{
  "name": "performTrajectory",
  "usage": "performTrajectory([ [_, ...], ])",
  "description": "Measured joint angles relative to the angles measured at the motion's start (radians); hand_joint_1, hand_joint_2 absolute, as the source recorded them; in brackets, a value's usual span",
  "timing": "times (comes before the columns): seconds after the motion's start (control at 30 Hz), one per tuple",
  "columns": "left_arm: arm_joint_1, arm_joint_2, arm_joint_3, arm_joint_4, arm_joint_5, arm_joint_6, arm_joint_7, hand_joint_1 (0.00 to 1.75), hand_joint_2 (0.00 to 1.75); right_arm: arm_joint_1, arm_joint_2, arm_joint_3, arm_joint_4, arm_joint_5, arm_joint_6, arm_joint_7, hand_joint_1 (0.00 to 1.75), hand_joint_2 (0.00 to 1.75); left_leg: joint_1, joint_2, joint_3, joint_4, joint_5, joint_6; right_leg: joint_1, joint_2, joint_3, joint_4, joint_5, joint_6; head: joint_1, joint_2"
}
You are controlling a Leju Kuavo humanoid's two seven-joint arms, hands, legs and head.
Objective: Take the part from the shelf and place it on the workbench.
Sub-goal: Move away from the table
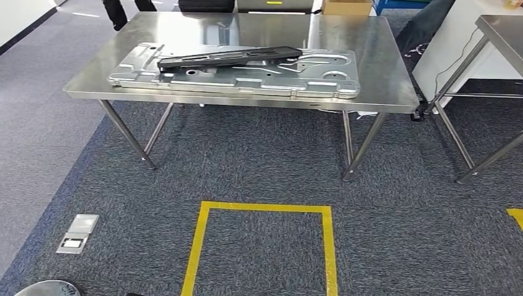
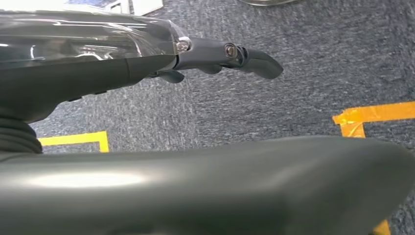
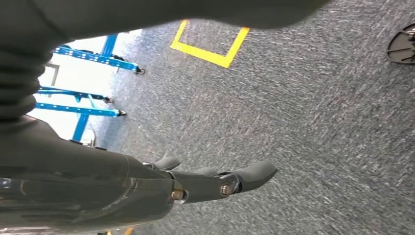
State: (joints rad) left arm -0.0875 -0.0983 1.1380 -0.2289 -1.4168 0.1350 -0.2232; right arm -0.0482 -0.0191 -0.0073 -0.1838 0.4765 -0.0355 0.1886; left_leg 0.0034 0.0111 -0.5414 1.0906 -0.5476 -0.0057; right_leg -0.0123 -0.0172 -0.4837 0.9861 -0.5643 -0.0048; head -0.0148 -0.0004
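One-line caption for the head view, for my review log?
Long black plastic part lying on a stamped silver metal panel atop the stainless steel workbench, yellow floor-tape square in front.

The long part lies on the metal panel, which rests on the workbench

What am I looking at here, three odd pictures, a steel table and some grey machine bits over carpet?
They come from a walking robot with two arms and many-fingered hands. The head view looks forward and down at a steel workbench. On it lies a large pressed metal panel, with a long black part resting on top. A yellow tape square marks the carpet in front. The other two pictures come from cameras at the wrists. The left hand and the right hand each hang over the carpet; their fingers are stretched out and hold nothing.
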Motion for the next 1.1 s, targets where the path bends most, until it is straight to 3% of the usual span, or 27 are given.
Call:
performTrajectory([
  [0.07, 0.001, -0.001, -0.004, 0.0, 0.0, 0.0, 0.0, 0.0, 1.75, -0.002, 0.002, -0.002, 0.0, -0.001, 0.0, 0.001, 0.0, 1.75, -0.005, -0.002, 0.037, -0.067, 0.008, 0.009, 0.001, 0.0, -0.007, 0.005, 0.004, 0.01, 0.0, 0.0],
  [0.13, 0.002, -0.002, -0.006, 0.0, 0.0, 0.0, 0.0, 0.0, 1.75, -0.004, 0.002, -0.004, 0.001, -0.002, 0.0, 0.001, 0.0, 1.75, -0.005, -0.002, 0.038, -0.082, 0.009, 0.015, 0.001, 0.001, -0.012, 0.007, 0.007, 0.022, 0.0, 0.0],
  [0.2, -0.001, -0.003, -0.006, 0.0, 0.0, 0.006, 0.0, 0.0, 1.75, -0.004, 0.002, -0.005, 0.001, -0.001, -0.005, 0.001, 0.0, 1.75, 0.001, -0.002, 0.039, -0.1, 0.013, 0.028, 0.001, 0.004, -0.025, 0.027, -0.013, 0.032, 0.002, 0.0],
  [0.27, -0.002, -0.005, -0.007, 0.0, 0.0, 0.024, 0.004, 0.0, 0.87, -0.004, 0.002, -0.007, 0.001, 0.006, -0.022, 0.001, 0.0, 1.75, 0.003, 0.0, 0.036, -0.108, 0.016, 0.04, 0.0, 0.009, -0.068, 0.117, -0.071, 0.039, 0.003, 0.0],
  [0.33, 0.0, -0.007, -0.007, 0.0, -0.004, 0.034, 0.014, 0.0, 0.0, -0.003, 0.003, -0.007, 0.001, 0.016, -0.037, 0.002, 0.0, 1.75, 0.003, 0.002, 0.031, -0.106, 0.018, 0.043, -0.002, 0.011, -0.123, 0.242, -0.12, 0.044, 0.004, 0.0],
  [0.37, 0.0, -0.008, -0.008, 0.0, -0.008, 0.031, 0.019, 0.0, 0.0, -0.002, 0.003, -0.007, 0.001, 0.021, -0.04, 0.004, 0.0, 1.75, 0.004, 0.004, 0.03, -0.104, 0.018, 0.043, -0.004, 0.011, -0.135, 0.274, -0.12, 0.048, 0.004, 0.0],
  [0.4, 0.0, -0.009, -0.01, 0.0, -0.012, 0.026, 0.026, 0.0, 0.0, -0.002, 0.003, -0.007, 0.001, 0.026, -0.041, 0.006, 0.0, 1.31, 0.006, 0.004, 0.03, -0.101, 0.017, 0.043, -0.007, 0.011, -0.13, 0.267, -0.101, 0.055, 0.004, 0.0],
  [0.5, -0.002, -0.01, -0.015, 0.0, -0.017, 0.007, 0.042, 0.0, 0.0, -0.002, 0.008, -0.007, 0.001, 0.036, -0.05, 0.009, 0.0, 0.0, 0.009, 0.002, 0.019, -0.073, 0.003, 0.032, -0.026, 0.013, -0.056, 0.1, -0.01, 0.092, 0.005, 0.0],
  [0.57, -0.003, -0.008, -0.017, 0.0, -0.017, 0.001, 0.035, 0.0, 0.0, -0.005, 0.015, -0.007, 0.001, 0.039, -0.055, 0.009, 0.0, 0.0, 0.003, -0.001, 0.003, -0.05, -0.007, 0.022, -0.032, 0.015, -0.037, 0.044, -0.002, 0.082, 0.004, 0.0],
  [0.63, -0.004, -0.008, -0.02, 0.0, -0.019, 0.006, 0.021, 0.0, 0.0, -0.004, 0.02, -0.007, 0.001, 0.042, -0.055, 0.008, 0.0, 0.0, 0.0, -0.002, -0.002, -0.045, -0.008, 0.02, -0.029, 0.015, -0.042, 0.047, -0.009, 0.055, 0.003, 0.0],
  [0.83, -0.004, -0.027, -0.023, 0.003, 0.001, 0.001, 0.065, 0.0, 0.0, 0.001, 0.026, 0.001, 0.001, 0.081, -0.084, -0.051, 0.0, 0.0, 0.005, -0.002, 0.001, -0.056, 0.0, 0.013, -0.023, 0.015, -0.044, 0.048, -0.009, 0.053, 0.003, 0.0],
  [1.1, -0.001, -0.071, -0.028, 0.009, -0.02, -0.109, 0.088, 0.0, 0.0, 0.008, 0.011, 0.078, 0.001, 0.231, -0.091, -0.191, 0.0, 0.0, 0.004, -0.002, 0.0, -0.056, 0.0, 0.011, -0.022, 0.015, -0.043, 0.049, -0.008, 0.052, 0.003, 0.0],
])
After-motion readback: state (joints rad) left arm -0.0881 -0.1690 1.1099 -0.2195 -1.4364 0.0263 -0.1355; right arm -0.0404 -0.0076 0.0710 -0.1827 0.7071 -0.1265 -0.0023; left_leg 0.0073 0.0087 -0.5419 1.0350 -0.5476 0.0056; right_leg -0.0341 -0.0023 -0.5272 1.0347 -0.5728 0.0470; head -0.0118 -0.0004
